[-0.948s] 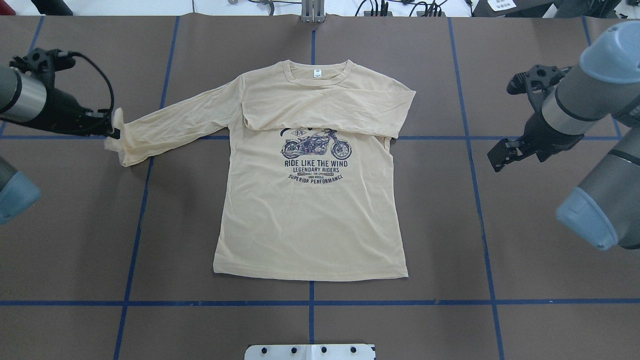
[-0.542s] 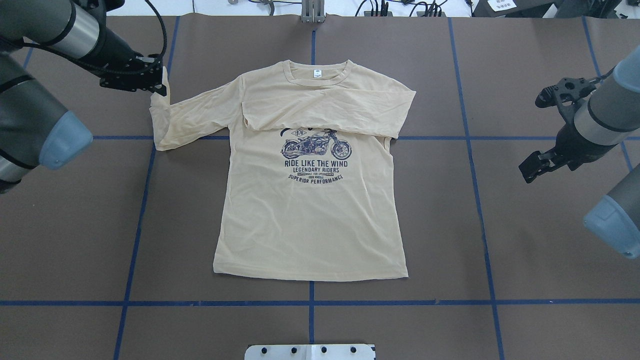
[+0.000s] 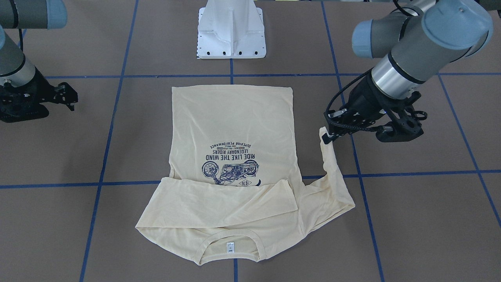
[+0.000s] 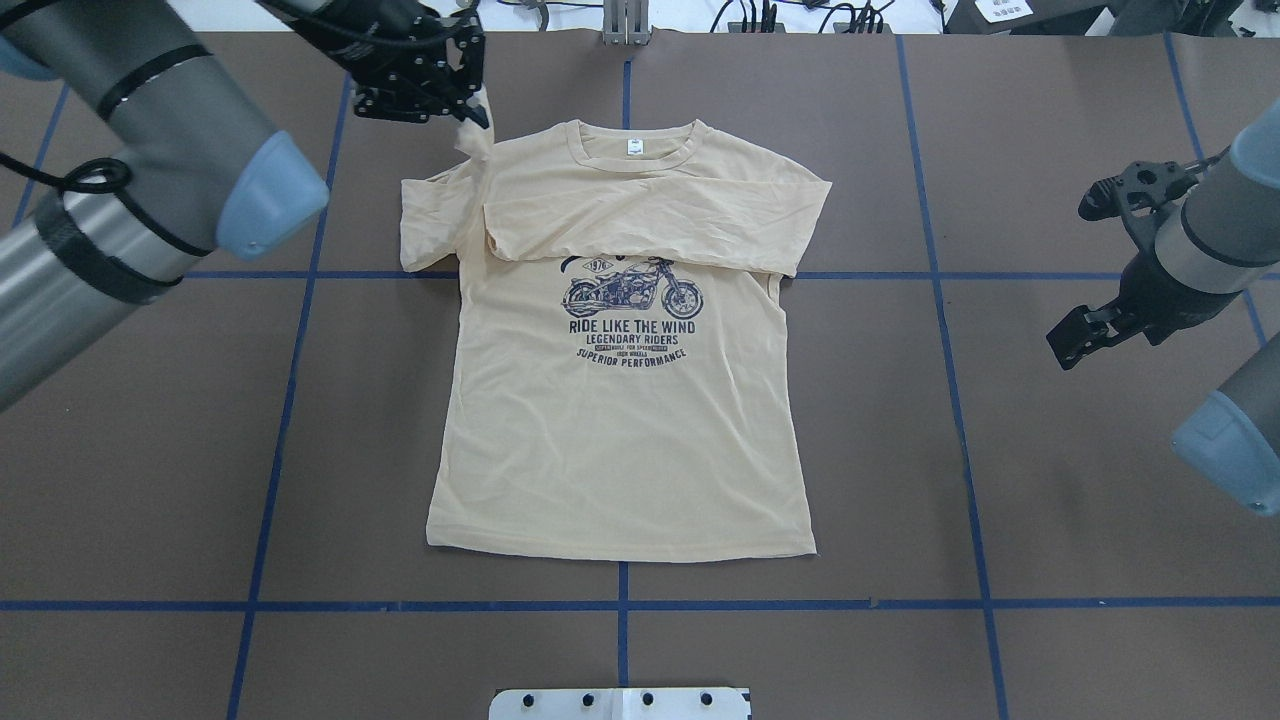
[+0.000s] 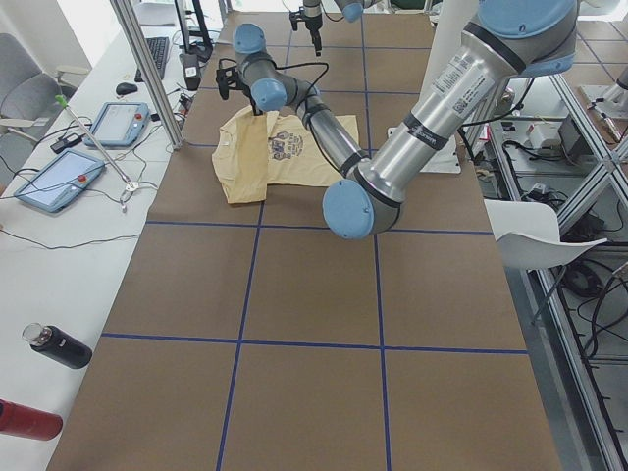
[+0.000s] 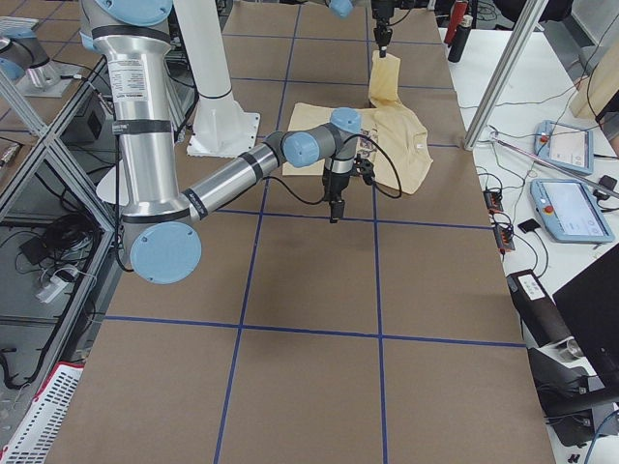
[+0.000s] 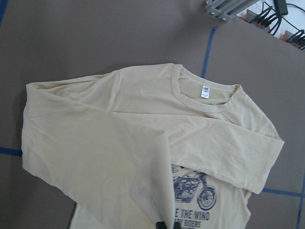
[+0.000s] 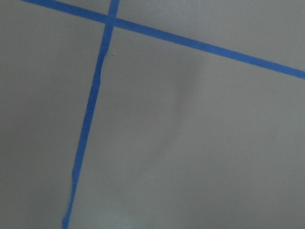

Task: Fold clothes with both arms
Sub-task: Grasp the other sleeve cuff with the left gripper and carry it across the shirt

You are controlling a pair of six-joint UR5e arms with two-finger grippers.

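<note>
**1 sleeve folded, 1 in the air**

I count 1 T-shirt [image 4: 620,450], 2 sleeves and 2 grippers. The T-shirt lies flat, print up, mid-table [image 4: 150,500], hem nearest me. Farther back, 1 sleeve [image 4: 650,225] lies folded across the chest. At 11 o'clock the left gripper [image 4: 478,112] pinches the other cuff [image 4: 482,135], lifted beside the collar [image 4: 600,160]. The right gripper [image 4: 1065,350] hangs at 3 o'clock, well apart; I cannot tell its jaws. I judge this sleeve and the body folds remain.
</note>
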